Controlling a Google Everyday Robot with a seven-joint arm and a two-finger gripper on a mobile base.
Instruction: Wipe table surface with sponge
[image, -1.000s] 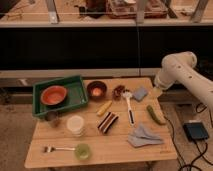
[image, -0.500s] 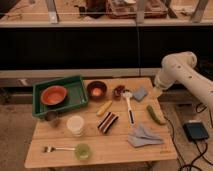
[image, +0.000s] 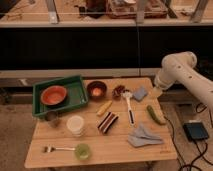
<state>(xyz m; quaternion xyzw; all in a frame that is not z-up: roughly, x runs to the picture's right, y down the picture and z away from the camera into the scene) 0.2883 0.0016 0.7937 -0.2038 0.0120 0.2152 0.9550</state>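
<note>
Unmoved jaws beside flat bluish sponge

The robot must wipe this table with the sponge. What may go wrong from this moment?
1. The gripper hangs at the right edge of the table, beside the sponge. The white-handled utensil lies close to the sponge, so a grasp may push it.
2. Little bare surface shows: a wiping stroke may sweep the green vegetable or the grey cloth off the right edge.

Gripper seemingly just beside sponge
</note>
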